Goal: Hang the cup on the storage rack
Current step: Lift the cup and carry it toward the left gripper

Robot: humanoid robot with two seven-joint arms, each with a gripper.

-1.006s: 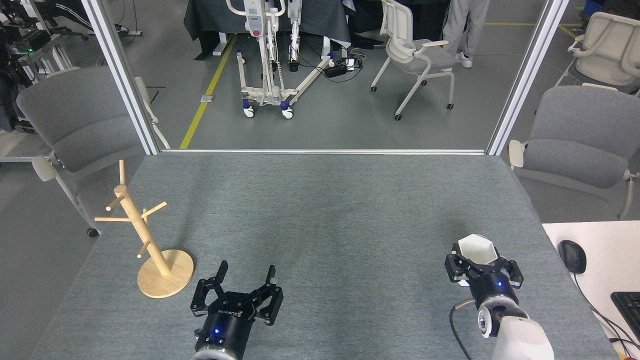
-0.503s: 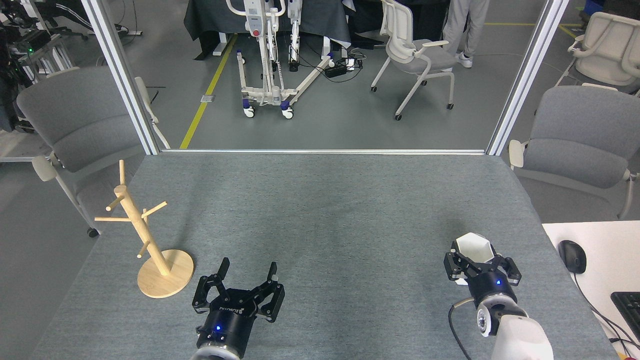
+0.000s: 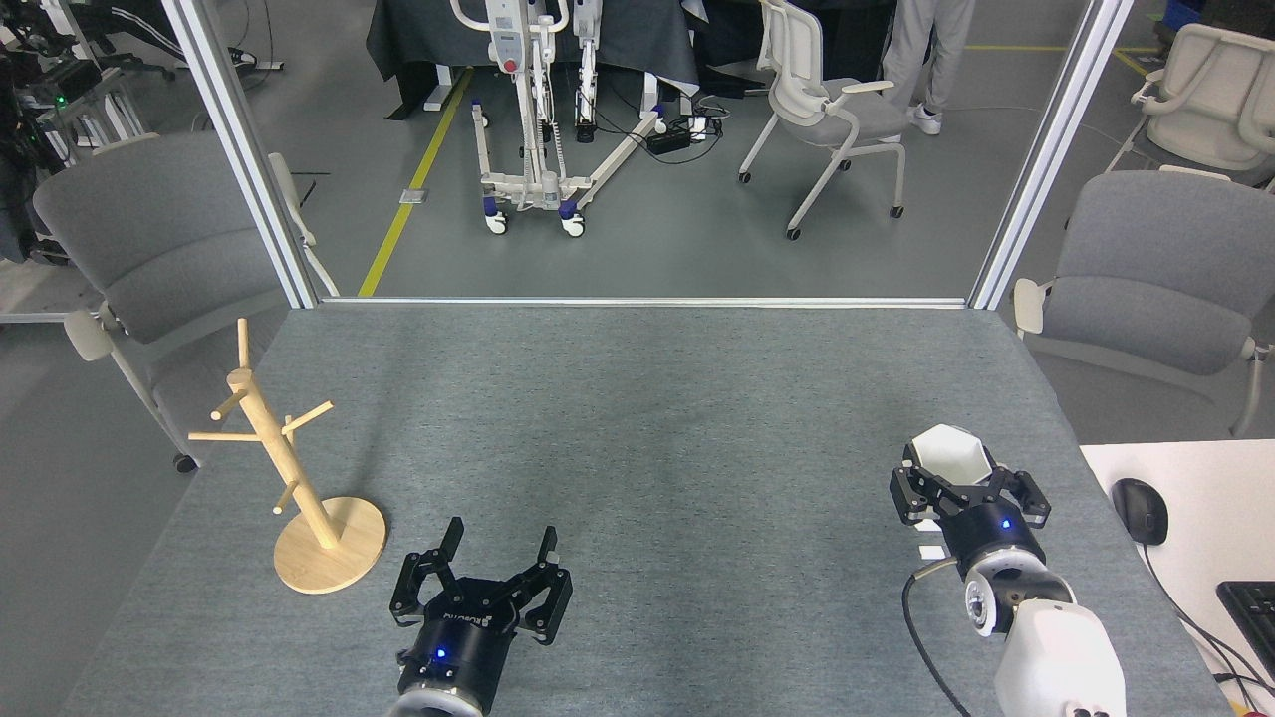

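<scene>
The cup [image 3: 953,455], a small white faceted mug with a hexagonal rim, sits between the fingers of my right gripper [image 3: 958,476] at the table's right side, mouth facing up and away; the gripper is shut on it and looks lifted off the cloth. Its handle is hidden. The storage rack [image 3: 282,463], a light wooden mug tree with angled pegs on a round base, stands at the left side of the table. My left gripper [image 3: 499,540] hovers open near the front edge, right of the rack's base, holding nothing.
Grey cloth covers the table [image 3: 637,418]. A white side desk at the right carries a black mouse [image 3: 1139,511] and a keyboard [image 3: 1250,607]. Grey chairs flank the table; metal posts stand at its far corners. A small white tag [image 3: 930,551] lies beneath the right gripper.
My right gripper has risen and moved slightly away and right with the cup in it. The left gripper drifted a little to the right and nearer the front edge.
</scene>
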